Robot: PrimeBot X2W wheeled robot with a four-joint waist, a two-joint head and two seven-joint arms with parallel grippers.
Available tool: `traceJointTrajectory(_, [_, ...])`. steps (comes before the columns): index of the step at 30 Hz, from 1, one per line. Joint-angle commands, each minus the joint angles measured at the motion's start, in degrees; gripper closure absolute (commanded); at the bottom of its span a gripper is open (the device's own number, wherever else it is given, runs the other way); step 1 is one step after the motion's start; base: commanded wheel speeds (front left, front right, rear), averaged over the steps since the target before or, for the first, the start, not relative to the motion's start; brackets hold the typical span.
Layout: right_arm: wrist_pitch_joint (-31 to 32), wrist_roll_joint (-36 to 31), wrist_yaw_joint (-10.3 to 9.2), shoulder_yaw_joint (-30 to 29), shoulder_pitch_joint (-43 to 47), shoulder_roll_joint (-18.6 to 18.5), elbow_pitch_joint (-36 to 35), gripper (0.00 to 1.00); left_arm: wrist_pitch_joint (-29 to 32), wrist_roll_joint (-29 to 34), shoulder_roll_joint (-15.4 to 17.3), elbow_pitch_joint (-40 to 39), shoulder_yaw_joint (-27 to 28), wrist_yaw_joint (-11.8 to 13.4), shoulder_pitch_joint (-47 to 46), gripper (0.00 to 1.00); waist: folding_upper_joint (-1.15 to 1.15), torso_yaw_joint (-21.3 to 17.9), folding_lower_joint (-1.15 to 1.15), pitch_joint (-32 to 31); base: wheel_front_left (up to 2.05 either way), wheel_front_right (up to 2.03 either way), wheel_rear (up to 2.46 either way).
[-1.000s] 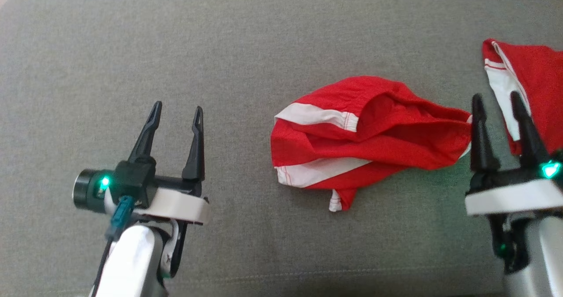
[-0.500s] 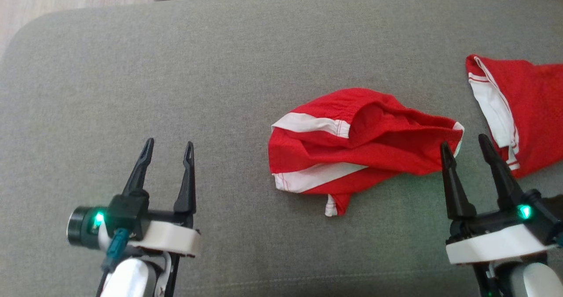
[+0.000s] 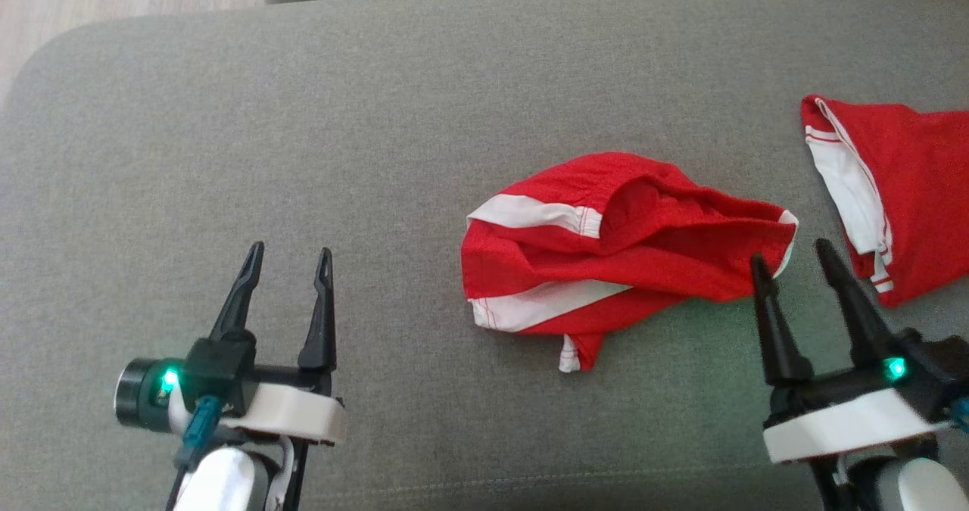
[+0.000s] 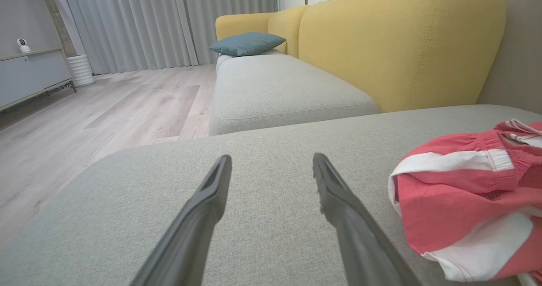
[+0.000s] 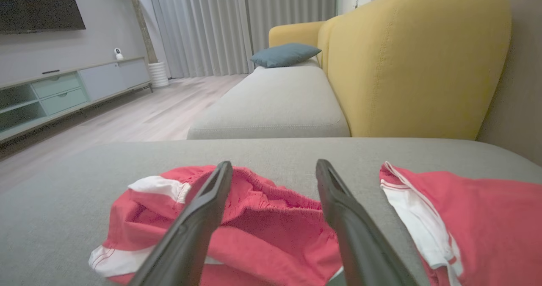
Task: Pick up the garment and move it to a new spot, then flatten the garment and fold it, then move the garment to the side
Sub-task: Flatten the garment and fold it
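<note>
Garment (image 3: 643,257) in red with white stripes lies crumpled on cushion (image 3: 303,117).

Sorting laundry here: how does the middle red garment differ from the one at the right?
The middle garment lies bunched and creased; the right garment lies flatter. The middle garment shows whole; the right garment runs past the picture's edge. Both are red with white bands.

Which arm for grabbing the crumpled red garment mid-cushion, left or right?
Likely right. The right gripper is open, tips at the right edge of the garment; the left gripper, also open, sits apart from it over cushion.
</note>
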Motion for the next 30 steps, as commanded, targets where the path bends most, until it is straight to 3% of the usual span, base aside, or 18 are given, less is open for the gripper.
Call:
traceJointTrajectory(1, [1.02, -0.02, -0.04, 2.02, -0.9, -1.27, -1.49, 0.0, -0.29, 0.1, 0.75, -2.29, 1.83, 0.28, -1.44, 0.0, 0.0, -0.05, 0.0, 0.31, 0.0, 0.0, 0.0])
traceJointTrajectory(16, [13.0, -0.92, -0.04, 16.15, -17.22, -20.28, 8.05, 0.0, -0.29, 1.04, -1.08, -2.95, 0.15, -0.44, -8.04, 0.0, 0.0, 2.07, 0.0, 8.67, 0.0, 0.0, 0.0])
traceJointTrajectory(23, [15.99, 0.06, -0.04, 23.01, -23.19, -24.9, 11.94, 0.0, -0.29, 1.21, -1.63, -2.91, 0.26, -0.53, -9.42, 0.0, 0.0, 2.54, 0.0, 10.16, 0.0, 0.0, 0.0])
traceJointTrajectory(24, [16.13, 0.24, -0.04, 23.72, -24.11, -25.31, 12.33, 0.04, -0.29, 1.25, -1.67, -2.92, 0.31, -0.55, -9.54, 0.0, 0.0, 2.58, 0.0, 10.28, 0.0, 0.0, 0.0])
traceJointTrajectory(26, [16.65, 0.91, -0.04, 24.9, -25.48, -25.84, 13.16, 0.73, -0.29, 1.31, -1.69, -2.94, 0.49, -0.57, -9.73, 0.0, 0.0, 2.54, 0.0, 10.47, 0.0, 0.0, 0.0])
traceJointTrajectory(27, [16.67, 1.36, -0.04, 25.23, -26.04, -26.06, 13.45, 1.0, -0.29, 1.34, -1.7, -2.95, 0.57, -0.6, -9.83, 0.0, 0.0, 2.56, 0.0, 10.53, 0.0, 0.0, 0.0])
traceJointTrajectory(30, [15.32, 3.74, -0.04, 25.49, -27.05, -25.83, 12.95, 1.0, -0.29, 1.47, -1.72, -2.99, 0.77, -0.65, -9.91, 0.0, 0.0, 2.49, 0.0, 10.49, 0.0, 0.0, 0.0])
